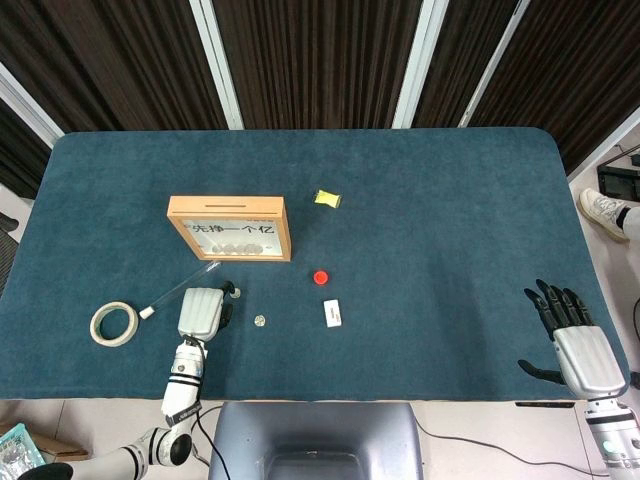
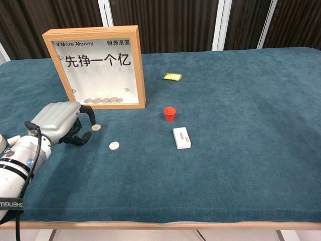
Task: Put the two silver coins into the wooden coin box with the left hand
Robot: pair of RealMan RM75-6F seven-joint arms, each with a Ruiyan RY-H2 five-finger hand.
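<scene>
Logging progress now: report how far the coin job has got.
Done: nothing; both silver coins lie on the cloth, one at the left hand, the other nearer the edge. In hand: a reach at the first. Left: both into the wooden coin box.

A wide table (image 1: 450,200) covered in dark teal felt-like cloth fills most of the head view, its corners rounded. Behind it runs a wall of dark brown vertical slats (image 1: 320,60), broken by pale grey-white uprights (image 1: 216,60). Pale floor (image 1: 600,185) shows past the table's right edge, where a white sneaker (image 1: 603,211) rests. A grey chair back (image 1: 315,440) sits at the near edge. Lighting is even.
</scene>
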